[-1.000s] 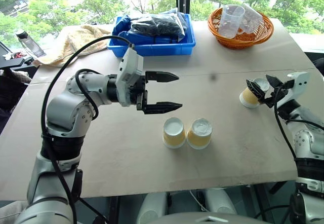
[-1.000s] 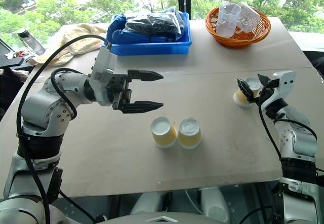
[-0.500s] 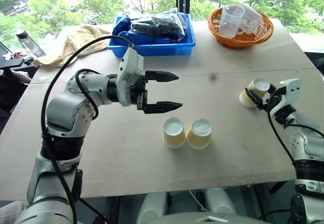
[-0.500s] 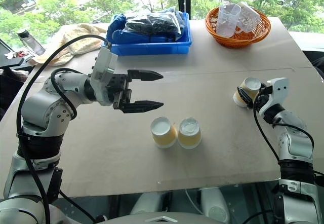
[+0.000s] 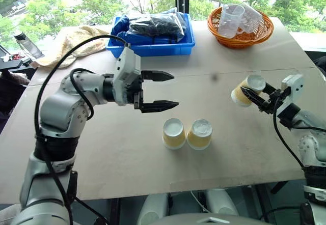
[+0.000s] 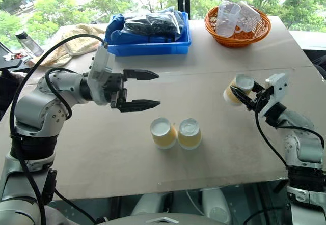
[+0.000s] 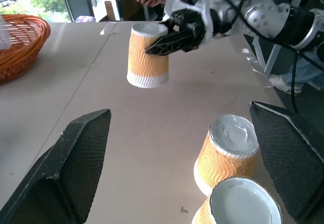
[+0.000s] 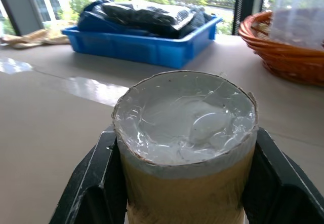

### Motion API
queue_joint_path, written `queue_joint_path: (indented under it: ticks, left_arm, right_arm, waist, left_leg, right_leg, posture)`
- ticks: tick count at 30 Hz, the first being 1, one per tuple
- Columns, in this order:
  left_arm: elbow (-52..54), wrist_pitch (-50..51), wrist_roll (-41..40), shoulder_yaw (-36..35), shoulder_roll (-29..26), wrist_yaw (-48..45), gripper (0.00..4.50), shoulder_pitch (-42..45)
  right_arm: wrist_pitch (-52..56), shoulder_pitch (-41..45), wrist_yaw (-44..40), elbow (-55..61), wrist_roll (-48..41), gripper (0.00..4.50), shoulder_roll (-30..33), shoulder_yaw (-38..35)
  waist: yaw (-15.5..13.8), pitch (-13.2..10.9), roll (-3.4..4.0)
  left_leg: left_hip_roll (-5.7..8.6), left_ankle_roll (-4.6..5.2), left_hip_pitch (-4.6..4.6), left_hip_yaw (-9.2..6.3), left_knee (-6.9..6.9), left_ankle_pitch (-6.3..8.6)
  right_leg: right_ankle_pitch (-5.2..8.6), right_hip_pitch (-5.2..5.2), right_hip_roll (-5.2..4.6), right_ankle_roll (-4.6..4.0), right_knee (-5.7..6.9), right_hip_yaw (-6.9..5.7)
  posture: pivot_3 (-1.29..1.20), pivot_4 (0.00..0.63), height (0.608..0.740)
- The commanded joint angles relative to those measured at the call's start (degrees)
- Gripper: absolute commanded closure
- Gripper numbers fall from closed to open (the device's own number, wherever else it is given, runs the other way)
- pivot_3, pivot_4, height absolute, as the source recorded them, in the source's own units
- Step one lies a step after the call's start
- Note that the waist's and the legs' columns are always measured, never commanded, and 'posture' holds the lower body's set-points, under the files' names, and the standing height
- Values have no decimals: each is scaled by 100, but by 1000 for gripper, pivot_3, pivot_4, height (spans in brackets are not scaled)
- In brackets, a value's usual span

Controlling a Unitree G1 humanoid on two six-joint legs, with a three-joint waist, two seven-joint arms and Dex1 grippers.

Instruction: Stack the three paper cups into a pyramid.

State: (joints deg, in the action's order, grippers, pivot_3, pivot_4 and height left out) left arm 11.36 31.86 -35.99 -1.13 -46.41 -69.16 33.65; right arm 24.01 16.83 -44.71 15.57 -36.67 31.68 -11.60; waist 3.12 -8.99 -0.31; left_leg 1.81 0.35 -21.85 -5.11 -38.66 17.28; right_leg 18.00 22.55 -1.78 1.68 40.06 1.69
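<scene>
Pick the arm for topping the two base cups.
Right. The right gripper is already shut on the third cup, lifted off the table. The left gripper hangs open and empty beside the two base cups, which stand upside down and touching.

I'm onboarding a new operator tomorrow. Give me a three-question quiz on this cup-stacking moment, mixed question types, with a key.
1. True or false: the right hand grips a paper cup clear of the table.
2. Multiple choice: the two cups on the table stand (a) rim up, apart; (b) upside down, side by side; (c) nested.
3. Fill in: the left hand is ____ and holds nothing.

Key: 1 true; 2 b; 3 open
</scene>
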Motion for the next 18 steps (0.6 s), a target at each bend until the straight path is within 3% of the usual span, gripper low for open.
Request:
queue_joint_path:
  ticks: [1, 8, 18]
  left_arm:
    - [-112, -179, 130, -228, -258, -154, 0, -113]
    - [-235, -155, 61, -365, -573, -441, 0, -171]
    - [-46, 89, -211, -580, -879, -757, 0, -336]
  right_arm:
    - [797, 193, -19, 1267, -737, 2430, 131, 489]
    - [1495, 384, 58, 2121, -873, 2430, 278, 1442]
    - [1404, 618, -21, 1958, -439, 2430, 202, 1900]
  waist:
    - [-5, 0, 0]
    - [-132, -2, -6]
    - [-89, -2, -6]
  left_leg:
    - [0, 0, -1, -4, 0, 0]
    - [12, 8, -29, -28, -27, 5]
    - [13, 8, -35, -46, -34, 5]
  right_leg:
    - [0, 1, -1, 0, -1, -4]
    - [0, 2, -16, 1, -15, -34]
    - [0, 1, -15, 1, -13, -50]
  posture:
    - [0, 150, 740]
    - [0, 150, 740]
    - [0, 150, 740]
